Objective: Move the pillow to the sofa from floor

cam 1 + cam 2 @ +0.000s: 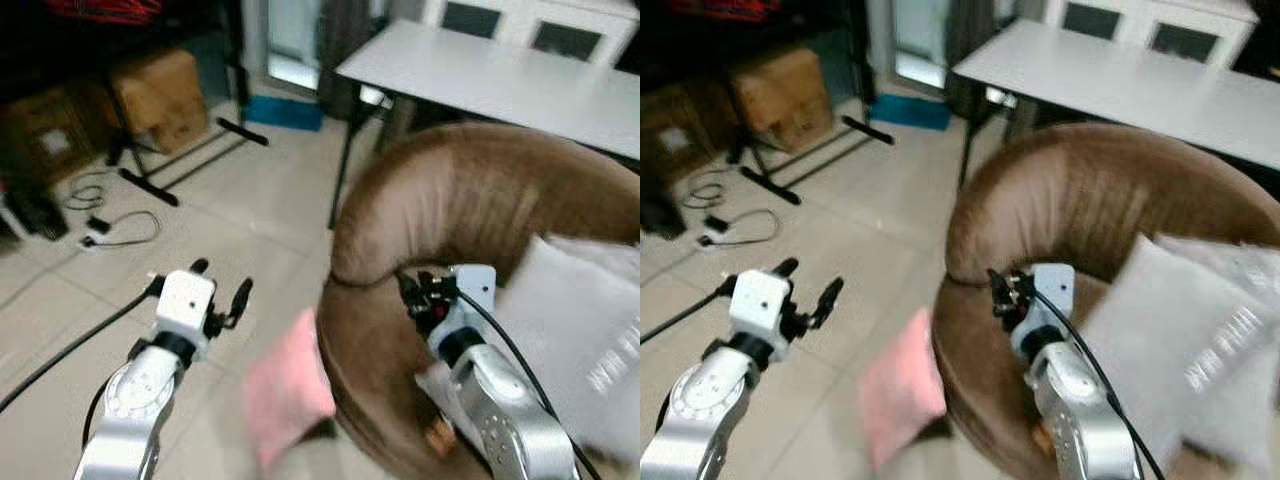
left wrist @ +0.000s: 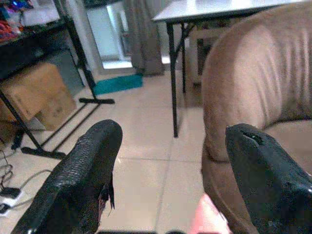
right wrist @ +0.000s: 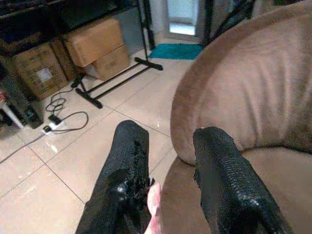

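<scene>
A pink pillow [image 1: 288, 395] stands on the tiled floor, leaning against the outer side of the brown sofa [image 1: 450, 200]. My left gripper [image 1: 222, 282] hovers open over the floor, a little left of the pillow and above it, holding nothing. Over the sofa's seat, just right of the pillow, my right gripper [image 1: 414, 288] is also open and empty. A pink edge of the pillow [image 2: 209, 220] shows low between the left fingers [image 2: 78, 180]. The pillow [image 3: 155, 204] also peeks out beside the right fingers [image 3: 224, 190].
Grey cushions [image 1: 570, 330] lie on the sofa seat. A white table [image 1: 500, 75] stands behind the sofa. Cardboard boxes [image 1: 160, 95], black stand legs [image 1: 150, 185], a cable with a power strip [image 1: 100, 235] and a teal mat [image 1: 285, 112] occupy the floor at far left.
</scene>
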